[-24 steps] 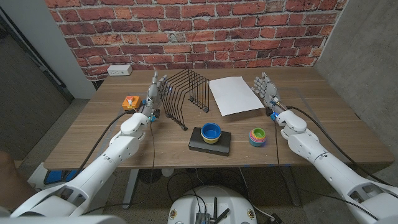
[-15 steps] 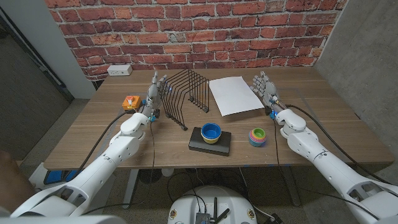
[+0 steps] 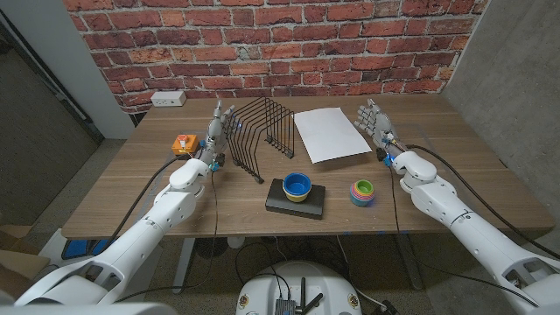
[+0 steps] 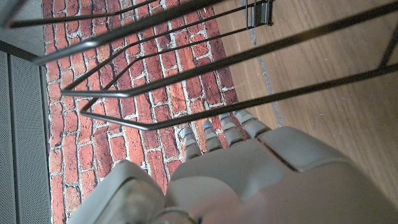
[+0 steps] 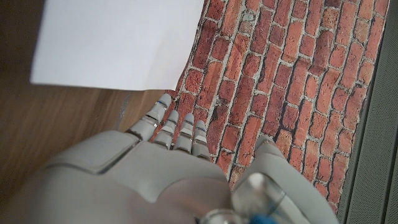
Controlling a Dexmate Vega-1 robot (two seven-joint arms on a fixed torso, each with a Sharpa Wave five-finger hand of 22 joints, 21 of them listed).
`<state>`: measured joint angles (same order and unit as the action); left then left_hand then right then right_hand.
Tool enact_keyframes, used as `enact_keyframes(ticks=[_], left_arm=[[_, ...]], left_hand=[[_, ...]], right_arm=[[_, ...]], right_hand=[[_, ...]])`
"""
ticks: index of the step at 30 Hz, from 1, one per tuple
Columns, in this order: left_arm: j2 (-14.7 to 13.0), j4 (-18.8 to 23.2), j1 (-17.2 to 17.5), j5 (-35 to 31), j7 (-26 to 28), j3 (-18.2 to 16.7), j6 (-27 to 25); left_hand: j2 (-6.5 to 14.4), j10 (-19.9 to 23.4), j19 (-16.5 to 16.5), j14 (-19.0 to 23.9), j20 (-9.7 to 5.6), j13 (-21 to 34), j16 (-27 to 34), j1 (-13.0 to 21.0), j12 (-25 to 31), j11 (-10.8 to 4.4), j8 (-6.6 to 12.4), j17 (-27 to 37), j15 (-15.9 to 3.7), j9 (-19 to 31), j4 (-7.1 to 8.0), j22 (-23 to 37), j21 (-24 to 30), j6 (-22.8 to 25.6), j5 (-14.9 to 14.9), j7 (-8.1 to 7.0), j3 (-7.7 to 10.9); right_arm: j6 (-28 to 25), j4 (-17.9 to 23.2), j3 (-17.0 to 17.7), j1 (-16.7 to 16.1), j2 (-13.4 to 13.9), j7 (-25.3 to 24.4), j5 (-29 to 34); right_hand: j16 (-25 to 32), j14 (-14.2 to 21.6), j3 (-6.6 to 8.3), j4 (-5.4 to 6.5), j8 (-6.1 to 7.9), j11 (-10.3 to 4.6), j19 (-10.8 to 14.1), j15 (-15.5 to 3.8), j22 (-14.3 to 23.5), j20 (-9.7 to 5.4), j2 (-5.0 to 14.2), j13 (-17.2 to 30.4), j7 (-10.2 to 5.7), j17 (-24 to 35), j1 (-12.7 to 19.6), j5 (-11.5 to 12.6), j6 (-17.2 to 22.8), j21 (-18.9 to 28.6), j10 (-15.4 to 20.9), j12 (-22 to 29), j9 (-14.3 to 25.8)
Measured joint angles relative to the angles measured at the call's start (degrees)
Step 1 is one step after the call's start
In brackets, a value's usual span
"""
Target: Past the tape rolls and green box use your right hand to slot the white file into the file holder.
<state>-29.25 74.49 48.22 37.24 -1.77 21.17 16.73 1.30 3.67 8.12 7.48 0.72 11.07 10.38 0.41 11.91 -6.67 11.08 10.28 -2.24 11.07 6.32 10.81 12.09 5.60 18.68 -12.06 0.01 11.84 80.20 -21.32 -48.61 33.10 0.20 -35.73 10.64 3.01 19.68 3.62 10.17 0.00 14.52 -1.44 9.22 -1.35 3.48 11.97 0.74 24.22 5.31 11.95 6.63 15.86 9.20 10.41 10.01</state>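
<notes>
The right hand (image 3: 374,122) stands empty with fingers apart just right of the white file (image 3: 330,135), which is held up above the table right of the wire file holder (image 3: 261,133), so I'd worry the thin sheet slides or buckles when pinched.

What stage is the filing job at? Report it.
Done: nothing; the white file is held up above the table, outside the file holder. In hand: the right hand stands beside the file, holding nothing. Left: grasp the file, slot it into the holder.
</notes>
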Motion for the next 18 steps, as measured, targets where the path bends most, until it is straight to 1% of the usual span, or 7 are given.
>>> enact_keyframes(ticks=[8,10,11,13,14,18], left_arm=[[0.00,0.00,0.00,0.00,0.00,0.00,0.00],[0.00,0.00,0.00,0.00,0.00,0.00,0.00],[0.00,0.00,0.00,0.00,0.00,0.00,0.00],[0.00,0.00,0.00,0.00,0.00,0.00,0.01],[0.00,0.00,0.00,0.00,0.00,0.00,0.01],[0.01,0.00,0.00,0.00,0.00,0.00,0.01]], left_hand=[[0.00,0.00,0.00,0.00,0.00,0.00,0.00,0.00,0.00,0.00,0.00,0.00,0.00,0.00,0.00,0.00,0.00,0.00,0.00,0.00,0.00],[0.00,0.00,0.00,0.00,0.00,-0.01,0.00,0.00,0.00,0.00,0.00,0.00,0.00,0.00,0.00,0.00,0.00,0.00,0.00,0.00,0.00],[0.00,0.00,0.00,0.00,0.00,-0.01,0.00,0.00,0.00,0.00,0.00,0.00,0.00,0.00,0.00,0.00,0.00,0.00,0.00,0.00,0.00],[0.00,0.00,0.00,0.00,0.00,-0.01,0.00,0.00,0.00,0.00,0.00,0.00,0.00,0.00,0.00,0.00,0.00,0.00,0.00,0.00,0.00],[0.00,0.00,0.00,0.00,0.00,-0.01,0.00,0.00,0.00,0.00,0.00,0.00,0.00,0.00,0.00,0.00,0.00,0.00,0.00,0.00,0.00],[0.00,0.00,0.00,0.00,0.00,-0.01,0.00,0.00,0.00,0.00,0.00,-0.01,0.00,-0.01,0.00,-0.01,-0.01,0.00,0.00,0.00,0.00]], right_arm=[[-1.38,2.45,0.79,-1.16,1.73,-0.78,0.01],[-1.97,3.31,1.11,-1.56,2.32,-0.92,-0.21],[-2.14,3.62,1.20,-1.67,2.54,-0.95,-0.29],[-2.95,4.39,1.49,-1.96,3.07,-1.12,-0.68],[-3.09,4.61,1.57,-2.03,3.21,-1.16,-0.76],[-5.14,6.05,2.04,-2.34,4.23,-1.53,-1.55]], right_hand=[[0.00,0.00,0.23,-0.23,0.00,0.00,0.00,0.00,0.00,0.00,0.00,-0.17,0.00,-0.32,0.00,0.00,0.00,-0.43,0.00,0.00,0.00],[0.00,0.00,0.44,-0.45,0.00,0.00,0.00,0.00,-0.01,0.00,0.00,-0.27,0.00,-0.52,0.00,0.00,0.00,-0.43,0.00,0.00,-0.01],[0.00,0.00,0.40,-0.74,0.00,0.00,0.00,0.00,0.00,0.00,0.00,-0.27,0.00,-0.58,0.00,0.00,0.00,-0.43,0.00,0.00,-0.01],[0.00,0.00,0.36,-0.77,0.00,0.00,0.00,0.00,0.00,0.00,0.02,-0.26,0.00,-0.80,0.02,0.00,0.00,-0.43,0.00,0.00,-0.01],[0.00,0.00,0.45,-0.87,0.00,0.00,0.00,0.00,-0.01,0.00,0.30,-0.42,0.00,-0.85,0.30,0.00,0.00,-0.44,0.00,0.00,-0.01],[0.00,0.00,0.48,-1.34,0.00,0.00,0.00,0.00,-0.01,0.00,0.29,-0.53,0.00,-1.12,0.31,0.00,-0.42,-0.88,0.00,0.00,-0.01]])
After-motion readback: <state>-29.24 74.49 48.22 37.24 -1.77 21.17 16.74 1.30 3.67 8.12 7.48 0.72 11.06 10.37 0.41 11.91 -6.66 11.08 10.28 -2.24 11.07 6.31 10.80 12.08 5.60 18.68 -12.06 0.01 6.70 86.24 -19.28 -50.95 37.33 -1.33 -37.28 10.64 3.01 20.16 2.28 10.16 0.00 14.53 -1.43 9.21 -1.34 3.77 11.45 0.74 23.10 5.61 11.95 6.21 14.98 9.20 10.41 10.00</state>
